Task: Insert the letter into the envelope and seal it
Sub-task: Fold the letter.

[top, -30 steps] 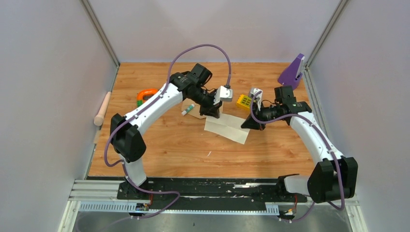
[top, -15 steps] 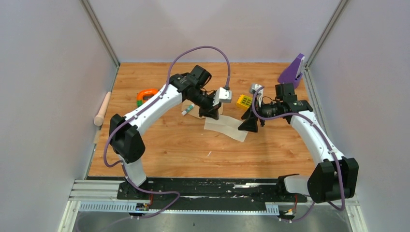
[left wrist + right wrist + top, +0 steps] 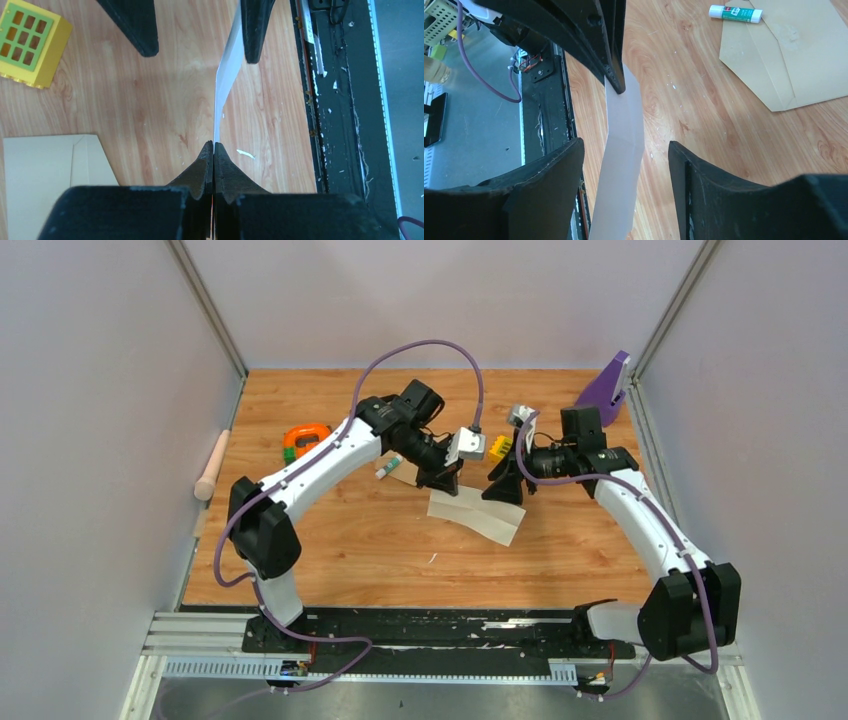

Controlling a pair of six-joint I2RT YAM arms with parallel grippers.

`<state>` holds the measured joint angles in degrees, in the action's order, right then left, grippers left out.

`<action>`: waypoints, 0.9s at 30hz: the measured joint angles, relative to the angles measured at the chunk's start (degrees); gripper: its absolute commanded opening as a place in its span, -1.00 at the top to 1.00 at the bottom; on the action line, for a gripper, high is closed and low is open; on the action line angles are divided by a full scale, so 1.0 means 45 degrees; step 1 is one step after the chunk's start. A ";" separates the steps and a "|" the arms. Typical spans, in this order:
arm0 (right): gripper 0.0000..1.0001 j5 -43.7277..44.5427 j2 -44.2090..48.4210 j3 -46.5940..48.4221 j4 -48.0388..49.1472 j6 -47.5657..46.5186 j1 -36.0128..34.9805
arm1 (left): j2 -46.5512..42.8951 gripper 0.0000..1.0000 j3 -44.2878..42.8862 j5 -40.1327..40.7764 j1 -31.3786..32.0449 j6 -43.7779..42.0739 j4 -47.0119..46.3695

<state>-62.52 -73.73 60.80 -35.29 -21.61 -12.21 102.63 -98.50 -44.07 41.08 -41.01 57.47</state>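
Note:
The white letter (image 3: 476,516) is pinched at its left edge by my left gripper (image 3: 441,478), which is shut on it. In the left wrist view the letter (image 3: 226,75) runs edge-on away from the shut left gripper (image 3: 214,149). My right gripper (image 3: 503,486) is open and straddles the sheet's far end. In the right wrist view the letter (image 3: 621,150) hangs between the two fingers of the right gripper (image 3: 624,146) without touching either. The tan envelope (image 3: 784,55) lies flat on the table with its flap open, partly under my left arm (image 3: 404,476).
A glue stick (image 3: 388,469) lies by the envelope's edge. A yellow-green block (image 3: 500,447) sits behind the grippers. An orange-green ring toy (image 3: 305,437) and a wooden roller (image 3: 212,465) are at the left, a purple stand (image 3: 605,388) at the back right.
My right gripper has opened and moved left toward the left gripper, now straddling the letter. The left gripper closed fully on the letter's edge and shifted slightly toward my base.

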 measured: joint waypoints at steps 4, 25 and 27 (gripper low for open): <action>-0.09 0.0262 -0.0053 -0.0010 0.0185 0.0126 -0.0296 | 0.0010 1.00 -0.0005 -0.0010 0.0131 0.0049 -0.0005; 0.49 0.1642 0.0087 -0.0597 0.0194 -0.0782 -0.0510 | 0.0568 1.00 -0.0053 0.0340 0.0160 0.0199 -0.0015; 0.63 0.1676 0.0087 -0.0597 0.0121 -0.0903 -0.0510 | 0.0568 1.00 -0.0053 0.0345 0.0160 0.0199 -0.0015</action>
<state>-54.98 -73.34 58.11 -34.74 -25.67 -14.50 105.19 -98.74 -42.52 41.80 -40.12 57.41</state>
